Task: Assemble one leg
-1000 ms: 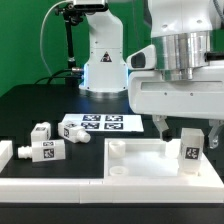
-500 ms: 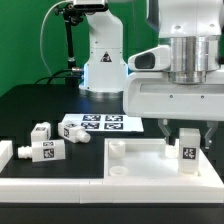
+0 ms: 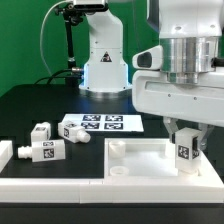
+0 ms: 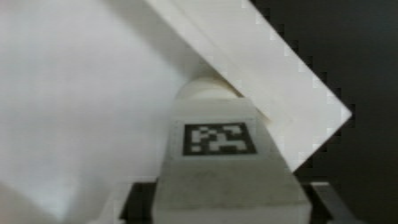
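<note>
Tool (image 3: 185, 139) pinches my leg (image 3: 185, 153) upright by its top, over the panel (image 3: 135, 160) at the bench's front edge. Light, rigid, slick plastic, I judge; gripping its flat sides suits it.

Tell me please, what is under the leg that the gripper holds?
Under the leg lies the large white panel, near its corner on the exterior view's right. The gripper is shut on the leg. The leg covers the panel below it, so any hole there is hidden.

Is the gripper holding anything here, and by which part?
Yes: the gripper holds a leg upright by its top end, over the panel's corner.
</note>
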Robot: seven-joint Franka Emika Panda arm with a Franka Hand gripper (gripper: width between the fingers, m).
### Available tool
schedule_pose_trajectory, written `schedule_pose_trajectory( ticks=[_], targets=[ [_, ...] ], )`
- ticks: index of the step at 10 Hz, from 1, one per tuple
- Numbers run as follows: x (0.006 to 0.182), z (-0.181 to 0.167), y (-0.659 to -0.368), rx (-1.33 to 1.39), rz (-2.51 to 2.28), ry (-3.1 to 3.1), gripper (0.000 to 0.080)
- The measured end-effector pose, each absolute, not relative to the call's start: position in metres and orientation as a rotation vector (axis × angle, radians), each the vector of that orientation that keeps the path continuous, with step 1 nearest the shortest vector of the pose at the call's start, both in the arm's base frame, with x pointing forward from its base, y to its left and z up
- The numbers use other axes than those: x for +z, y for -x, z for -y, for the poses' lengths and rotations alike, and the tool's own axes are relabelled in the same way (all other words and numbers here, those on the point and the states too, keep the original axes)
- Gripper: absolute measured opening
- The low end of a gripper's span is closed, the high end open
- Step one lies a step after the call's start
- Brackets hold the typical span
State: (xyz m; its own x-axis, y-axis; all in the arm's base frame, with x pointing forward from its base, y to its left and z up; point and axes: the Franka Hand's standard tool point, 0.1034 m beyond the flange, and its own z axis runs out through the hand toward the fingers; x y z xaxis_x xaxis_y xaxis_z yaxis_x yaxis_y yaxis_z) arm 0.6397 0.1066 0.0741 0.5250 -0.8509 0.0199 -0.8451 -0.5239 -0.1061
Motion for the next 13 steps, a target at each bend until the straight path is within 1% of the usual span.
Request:
schedule_pose_trajectory(
  ticks=[2,4,5,6,7,8,9,10,11,13],
  targets=[
    [0.0738,-0.1074,-0.6386,-0.046,-1.976,2.297,0.0284],
    [0.0735,-0.1093,-0.6388,0.014,-2.230,2.001,0.0285],
    [0.0733,-0.1094,-0.6386,0.011,-2.207,2.027,0.0372],
    [0.0733,-0.1094,-0.6386,0.009,-2.180,2.056,0.0372],
    [0.0734,-0.1090,-0.6386,0.001,-2.133,2.111,0.0506],
    [0.0748,-0.1077,-0.6415,-0.046,-1.864,2.351,0.0506],
    [0.0754,-0.1083,-0.6447,-0.097,-1.575,2.541,0.0624],
    [0.0751,-0.1115,-0.6442,-0.106,-1.367,2.657,0.0643],
    [0.0745,-0.1108,-0.6440,-0.104,-1.381,2.650,0.0648],
    [0.0744,-0.1084,-0.6443,-0.128,-1.156,2.772,0.0648]
  ],
)
